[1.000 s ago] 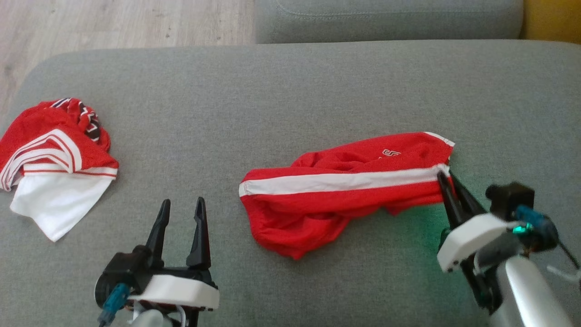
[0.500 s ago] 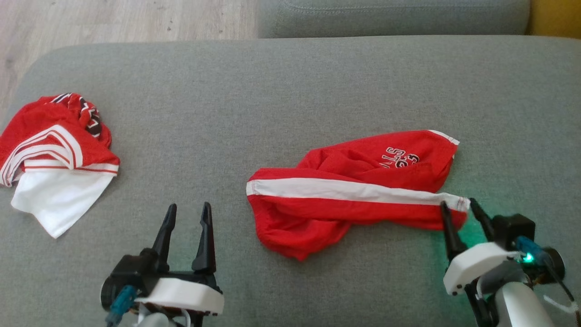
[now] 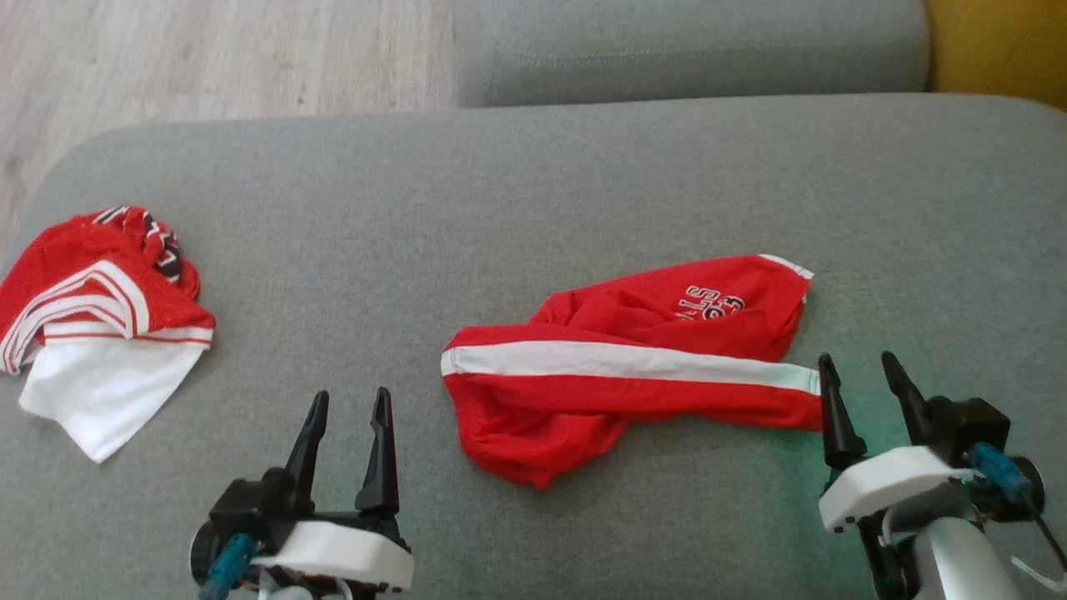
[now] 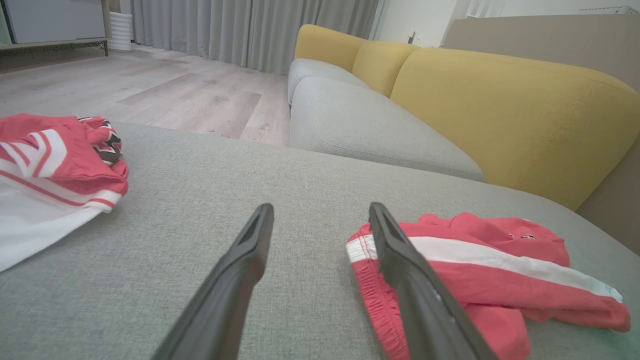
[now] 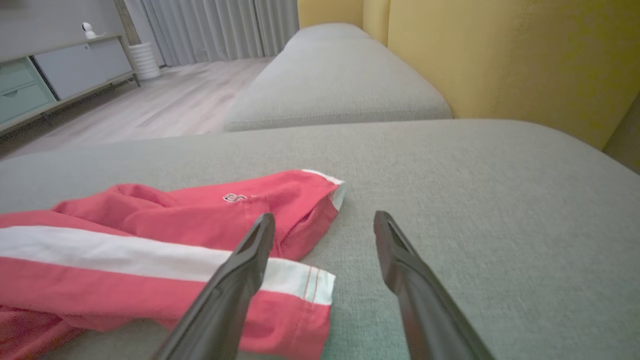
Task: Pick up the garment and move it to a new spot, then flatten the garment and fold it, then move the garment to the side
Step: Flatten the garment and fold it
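My right pincer [image 3: 857, 367] stands apart, empty, at the near right of the sofa cushion [image 3: 533, 208]; left pincer [image 3: 351, 398] apart too. The red shorts [image 3: 633, 400] lie crumpled mid-cushion. Judged light, limp, slippery: take waistband and hem corners.

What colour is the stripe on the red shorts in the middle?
White. The stripe runs along the red shorts, clearest in the head view.

Wide open room on the grey seat cushion [image 3: 500, 192] along its far edge and middle. The red shorts [image 3: 633, 367] block the near-right stretch, and a crumpled jersey [image 3: 100, 308] crowds the left edge.
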`<state>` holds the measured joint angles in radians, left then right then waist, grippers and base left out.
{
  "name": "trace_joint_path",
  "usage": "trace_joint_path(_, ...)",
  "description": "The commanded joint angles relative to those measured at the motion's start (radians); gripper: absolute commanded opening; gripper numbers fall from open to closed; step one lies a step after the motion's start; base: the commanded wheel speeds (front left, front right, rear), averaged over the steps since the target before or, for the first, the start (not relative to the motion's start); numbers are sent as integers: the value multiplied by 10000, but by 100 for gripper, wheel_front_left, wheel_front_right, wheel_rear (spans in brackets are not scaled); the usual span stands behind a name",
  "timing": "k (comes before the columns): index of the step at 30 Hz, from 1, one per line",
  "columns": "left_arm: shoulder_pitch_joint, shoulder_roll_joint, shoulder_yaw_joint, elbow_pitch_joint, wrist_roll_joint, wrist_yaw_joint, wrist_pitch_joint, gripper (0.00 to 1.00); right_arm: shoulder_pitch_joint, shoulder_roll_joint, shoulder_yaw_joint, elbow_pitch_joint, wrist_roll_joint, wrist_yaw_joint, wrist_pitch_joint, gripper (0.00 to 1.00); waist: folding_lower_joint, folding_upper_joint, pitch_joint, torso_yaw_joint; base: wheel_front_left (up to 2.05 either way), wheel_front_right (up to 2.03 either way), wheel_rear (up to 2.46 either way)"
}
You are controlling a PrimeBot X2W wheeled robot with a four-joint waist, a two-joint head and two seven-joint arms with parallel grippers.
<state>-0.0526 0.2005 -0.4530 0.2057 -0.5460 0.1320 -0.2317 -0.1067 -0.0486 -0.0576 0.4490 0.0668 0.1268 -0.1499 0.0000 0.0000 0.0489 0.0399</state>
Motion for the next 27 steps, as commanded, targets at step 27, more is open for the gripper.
trace_joint_path(27,222,34,565,320,-25,-31,-275,100,664,-17,1122,-1627,849,39,130,100,0,0,-724,44,0,0,0)
